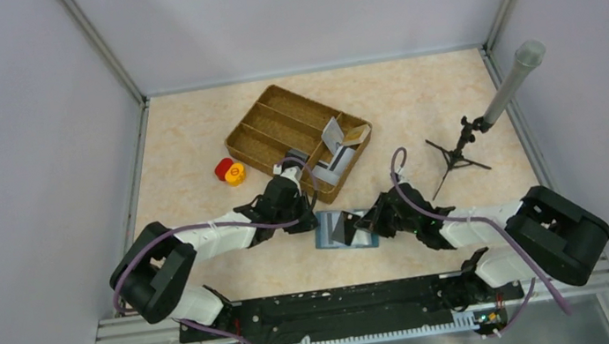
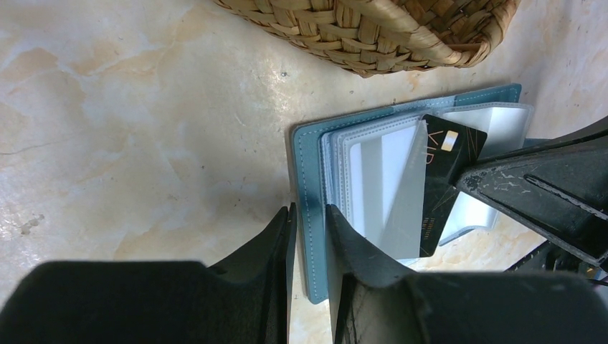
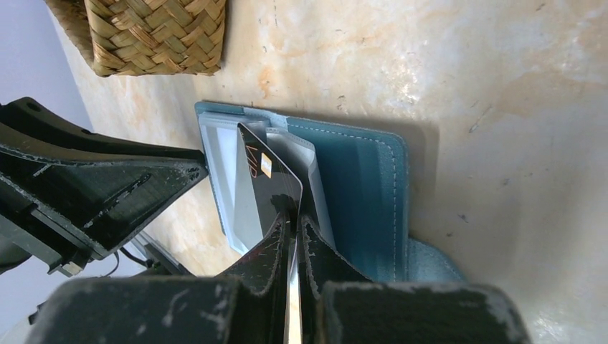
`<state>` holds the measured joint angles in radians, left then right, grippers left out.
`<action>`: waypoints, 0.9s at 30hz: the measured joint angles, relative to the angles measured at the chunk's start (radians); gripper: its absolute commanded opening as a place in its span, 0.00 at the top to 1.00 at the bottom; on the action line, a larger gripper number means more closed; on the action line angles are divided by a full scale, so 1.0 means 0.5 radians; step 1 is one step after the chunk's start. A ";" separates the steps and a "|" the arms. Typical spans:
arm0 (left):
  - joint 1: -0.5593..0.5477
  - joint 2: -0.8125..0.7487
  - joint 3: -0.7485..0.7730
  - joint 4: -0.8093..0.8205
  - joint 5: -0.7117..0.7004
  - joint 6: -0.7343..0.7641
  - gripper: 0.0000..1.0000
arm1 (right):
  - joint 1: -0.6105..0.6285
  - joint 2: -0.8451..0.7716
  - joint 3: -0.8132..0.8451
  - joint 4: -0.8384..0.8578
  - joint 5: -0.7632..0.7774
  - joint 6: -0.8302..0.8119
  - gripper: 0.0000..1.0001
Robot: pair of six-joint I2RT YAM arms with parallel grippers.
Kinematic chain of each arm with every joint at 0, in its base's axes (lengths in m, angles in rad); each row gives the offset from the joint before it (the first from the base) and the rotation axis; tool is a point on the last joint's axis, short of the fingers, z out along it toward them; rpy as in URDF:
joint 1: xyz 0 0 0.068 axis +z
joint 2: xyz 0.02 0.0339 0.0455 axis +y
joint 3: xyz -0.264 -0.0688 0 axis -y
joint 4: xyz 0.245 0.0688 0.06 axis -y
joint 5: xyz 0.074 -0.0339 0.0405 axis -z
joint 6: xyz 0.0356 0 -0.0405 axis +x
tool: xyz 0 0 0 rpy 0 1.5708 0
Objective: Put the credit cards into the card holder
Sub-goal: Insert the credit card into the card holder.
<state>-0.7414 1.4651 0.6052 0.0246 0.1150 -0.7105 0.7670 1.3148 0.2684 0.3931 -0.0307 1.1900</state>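
The teal-blue card holder [image 1: 337, 228] lies open on the table between my two grippers, its pale slotted panels facing up. My left gripper [image 2: 310, 211] is part open around the edge of its teal cover [image 2: 310, 172]. My right gripper [image 3: 295, 218] is shut on a black card marked VIP [image 3: 262, 172] and holds it tilted, its far end among the clear sleeves of the card holder [image 3: 358, 190]. The black card also shows in the left wrist view [image 2: 448, 168]. More credit cards, grey-white [image 1: 333, 135] and one tan [image 1: 356, 136], stand in the woven tray. In the top view the left gripper [image 1: 315, 221] and the right gripper [image 1: 368, 226] flank the holder.
The brown woven divided tray [image 1: 277, 122] [image 2: 401, 36] sits just behind the card holder, its corner close to my left gripper. Red and yellow round pieces [image 1: 230, 171] lie left of the tray. A small black tripod [image 1: 457, 152] with a grey tube [image 1: 513, 80] stands at the right.
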 measured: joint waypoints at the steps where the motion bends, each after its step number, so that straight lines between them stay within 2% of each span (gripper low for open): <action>1: 0.000 0.000 0.000 0.001 -0.001 0.000 0.74 | -0.011 -0.010 0.004 -0.021 -0.010 -0.007 1.00; 16: 0.000 -0.001 0.000 0.000 0.001 -0.005 0.75 | -0.130 -0.077 0.061 -0.241 -0.124 -0.154 1.00; 27: -0.014 -0.002 0.000 0.000 0.021 -0.002 0.75 | -0.237 -0.070 0.226 -0.459 -0.208 -0.352 1.00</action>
<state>-0.7483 1.4643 0.6052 0.0246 0.1257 -0.7116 0.6483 1.2797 0.3813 0.1638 -0.1345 1.0138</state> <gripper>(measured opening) 0.255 0.007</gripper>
